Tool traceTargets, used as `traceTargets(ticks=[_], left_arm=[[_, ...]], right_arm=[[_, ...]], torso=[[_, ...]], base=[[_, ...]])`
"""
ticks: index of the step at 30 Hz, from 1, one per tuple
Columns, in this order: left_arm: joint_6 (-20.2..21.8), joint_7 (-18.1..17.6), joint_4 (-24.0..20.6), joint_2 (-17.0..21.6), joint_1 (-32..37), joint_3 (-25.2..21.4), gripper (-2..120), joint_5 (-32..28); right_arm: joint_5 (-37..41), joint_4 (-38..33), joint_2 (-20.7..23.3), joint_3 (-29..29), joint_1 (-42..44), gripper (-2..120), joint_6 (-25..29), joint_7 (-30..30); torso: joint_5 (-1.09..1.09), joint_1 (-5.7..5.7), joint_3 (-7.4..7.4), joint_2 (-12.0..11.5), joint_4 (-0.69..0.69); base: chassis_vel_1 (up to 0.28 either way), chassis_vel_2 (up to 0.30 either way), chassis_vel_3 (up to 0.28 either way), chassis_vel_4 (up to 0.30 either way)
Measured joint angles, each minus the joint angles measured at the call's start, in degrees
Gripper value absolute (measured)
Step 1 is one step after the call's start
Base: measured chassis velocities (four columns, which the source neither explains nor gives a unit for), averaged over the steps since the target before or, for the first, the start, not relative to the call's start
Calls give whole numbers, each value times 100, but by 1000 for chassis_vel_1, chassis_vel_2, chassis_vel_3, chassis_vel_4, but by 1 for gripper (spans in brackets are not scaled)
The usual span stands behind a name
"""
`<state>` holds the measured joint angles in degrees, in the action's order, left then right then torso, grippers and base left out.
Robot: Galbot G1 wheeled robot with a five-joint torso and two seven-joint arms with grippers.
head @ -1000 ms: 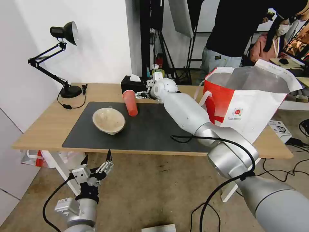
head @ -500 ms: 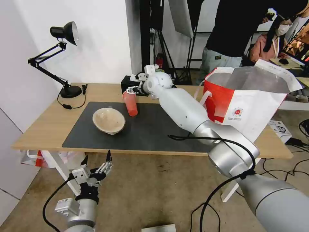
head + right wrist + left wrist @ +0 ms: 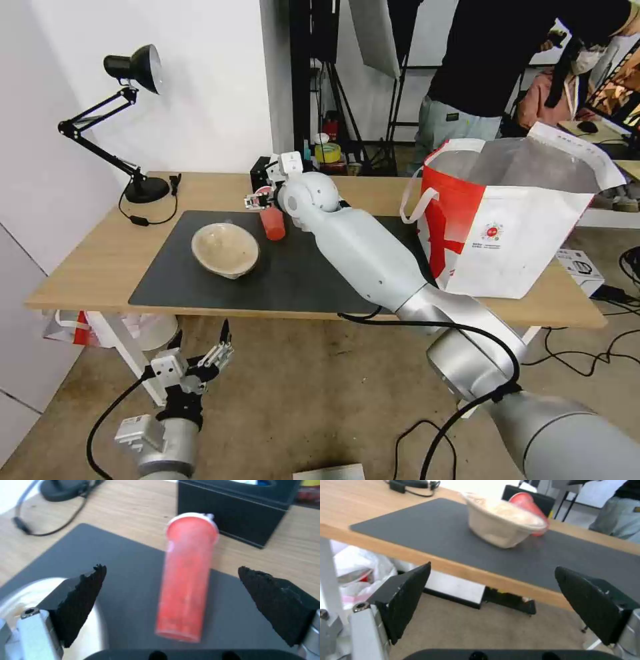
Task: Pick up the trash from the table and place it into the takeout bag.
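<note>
The red drink cup (image 3: 272,222) is seen lying on its side on the dark grey mat (image 3: 307,267) of the table (image 3: 87,263), with its white-lidded end turned toward the black tissue box (image 3: 240,510) and its base toward the near edge of the mat. Its long axis is thus run from the tissue box toward the robot, slightly slanted.

The right gripper (image 3: 261,199) is held just above the cup's lidded end, and its fingers (image 3: 83,597) are spread wide. In the right wrist view the cup (image 3: 186,580) is framed between the two pads, not touched by either, with its long axis lying across the line that joins them; a closing of the jaws would therefore be met by the cup's round sides rather than its ends.

The beige paper bowl (image 3: 225,249) is rested on the mat just beside the cup, on the side away from the takeout bag (image 3: 513,220), which is stood open at the far right end of the table.

The left gripper (image 3: 200,360) is parked below the table's near edge, fingers apart, nearer the bowl than the cup. The right arm is judged the nearer one for the cup.
</note>
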<state>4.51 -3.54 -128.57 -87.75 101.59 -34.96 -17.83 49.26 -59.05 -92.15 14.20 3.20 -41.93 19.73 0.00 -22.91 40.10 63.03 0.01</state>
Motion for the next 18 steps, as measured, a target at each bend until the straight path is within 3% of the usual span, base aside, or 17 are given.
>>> traceTargets(ticks=[10,18], left_arm=[[20,-98,356,296,-13,-182,100,-304],[78,-105,353,124,-12,-130,100,-252]], right_arm=[[-512,419,1,-457,-3,100,0,157],[-530,599,1,-539,-97,100,0,101]], torso=[[0,0,0,0,-1],[1,-1,1,0,-1]], base=[[0,0,0,0],[0,0,0,0]])
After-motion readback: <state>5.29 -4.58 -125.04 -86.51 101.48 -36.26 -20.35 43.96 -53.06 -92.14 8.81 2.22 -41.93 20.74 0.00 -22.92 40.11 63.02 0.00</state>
